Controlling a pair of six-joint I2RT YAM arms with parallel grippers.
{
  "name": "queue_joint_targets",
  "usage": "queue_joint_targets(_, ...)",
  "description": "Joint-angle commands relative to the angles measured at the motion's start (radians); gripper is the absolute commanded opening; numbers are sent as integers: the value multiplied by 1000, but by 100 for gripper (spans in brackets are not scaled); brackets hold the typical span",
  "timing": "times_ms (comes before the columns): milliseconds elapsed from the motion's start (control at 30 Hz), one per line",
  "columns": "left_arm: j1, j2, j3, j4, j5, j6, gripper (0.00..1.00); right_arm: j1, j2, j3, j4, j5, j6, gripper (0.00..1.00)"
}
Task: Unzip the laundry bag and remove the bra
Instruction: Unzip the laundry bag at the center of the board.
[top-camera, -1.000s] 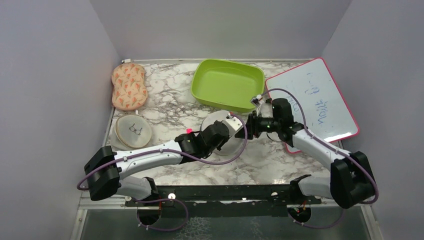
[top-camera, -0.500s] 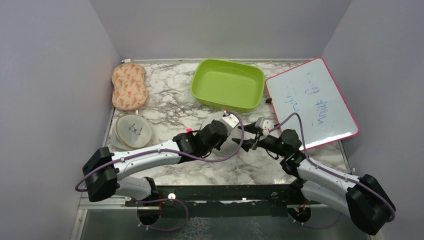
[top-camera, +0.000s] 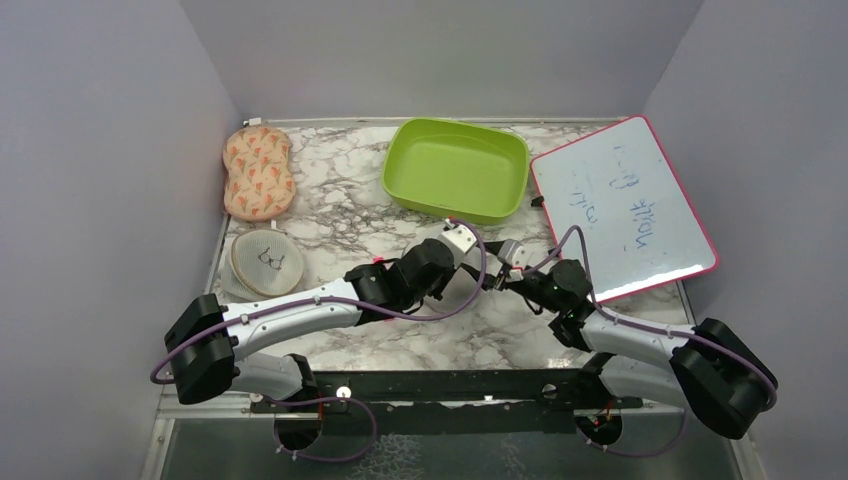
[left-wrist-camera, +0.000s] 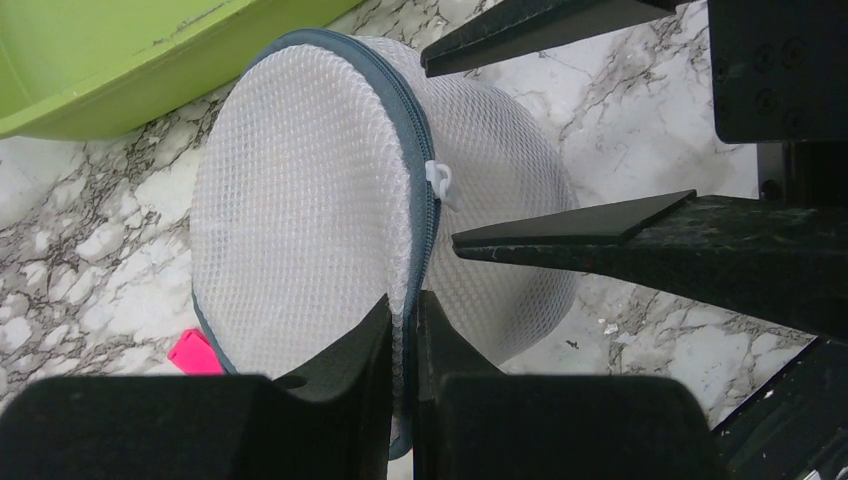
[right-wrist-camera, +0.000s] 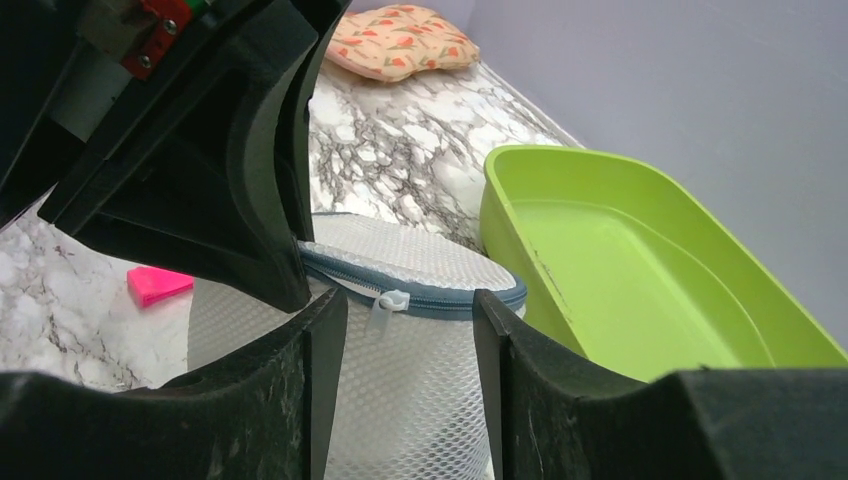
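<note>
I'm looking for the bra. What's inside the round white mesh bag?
The laundry bag looks slightly unzipped, its white zip pull at the grey rim. Through the mesh only pale white shows; whatever is inside is hidden, so no bra can be made out.

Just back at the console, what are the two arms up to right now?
The left end effector is shut on the zip rim of the laundry bag, steadying it. The right end effector is open, fingers either side of the white zip pull, not gripping it yet. The zip looks slightly open.
</note>
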Motion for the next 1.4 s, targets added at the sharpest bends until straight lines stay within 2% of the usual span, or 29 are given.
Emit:
queue_joint_targets(0,3,-18,28,12,33,-29,0,18,31,8,63,30,-36,47)
queue_joint_targets(267,4,-18,28,9,38,-36,0,44,70,9,79,84,-56,46)
queue_joint_targets(567,4,-12,29,6,46,-33,0,54,61,-14,127,197,-57,37)
queue_joint_targets(733,4,-14,28,5,45,-31,0,54,53,-14,107,178,-60,27)
queue_joint_targets(867,4,-12,31,3,41,-26,0,54,64,-15,106,158,-56,23)
queue_joint_targets(1200,4,-14,31,2,46,-20,0,54,102,0,111,75,-58,20)
queue_joint_targets(1367,4,-14,33,2,48,-13,0,54,130,8,123,57,-52,23)
